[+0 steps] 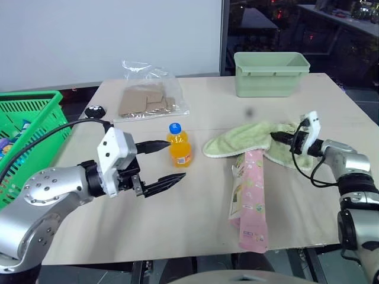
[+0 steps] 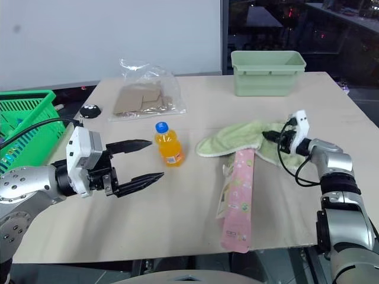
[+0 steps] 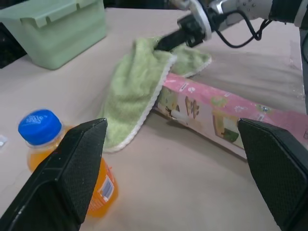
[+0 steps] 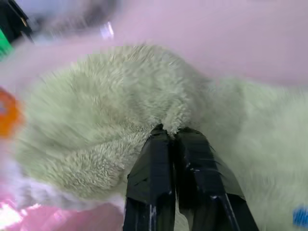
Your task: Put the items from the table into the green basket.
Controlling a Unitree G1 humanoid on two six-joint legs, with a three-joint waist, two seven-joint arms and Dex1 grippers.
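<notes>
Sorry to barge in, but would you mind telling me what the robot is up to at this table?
It is clearing the table into the green basket. The right gripper is shut on a fold of the green cloth that drapes over one end of the pink snack packet. The left gripper hangs open beside the orange drink bottle, which stands upright. Neither item is in the basket yet.

Head stereo pair sits above the near edge of the light beige rectangular table (image 1: 195,213), looking forward and down; both eyes share the whole top. Left wrist cam looks low toward 2 o'clock, sharing the fluffy pale green cloth (image 3: 139,82) with the right wrist cam, which faces 10 o'clock, very close.
</notes>
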